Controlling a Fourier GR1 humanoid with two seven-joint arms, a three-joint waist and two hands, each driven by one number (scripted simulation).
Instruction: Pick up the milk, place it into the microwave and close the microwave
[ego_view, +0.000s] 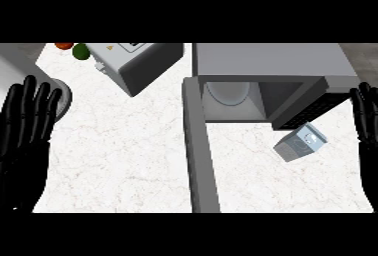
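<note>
A white marbled counter (125, 160) is being seen from steeply above, with a grey strip of floor or wall showing along the top corners. The microwave (269, 65) is being shown at the upper right with its cavity open; its door (201, 160) is swung out toward the viewer and is being seen edge-on as a long grey bar. A pale round plate (227, 92) is lying inside the cavity. The milk (301, 143), a small grey-blue carton, is standing upright on the counter just in front of the microwave's right front corner, outside the cavity. A toaster-like appliance (136, 62) is being cut off by the top edge, and a red item (64, 45) and a green item (80, 51) beside it are too small to be identified. A grey round object (65, 100) is being partly hidden behind the left hand (26, 130). That hand is being held flat with fingers straight, grasping nothing. The right hand (367, 122) is being cropped by the right edge; its visible fingers are straight and empty, near the milk but apart from it.
</note>
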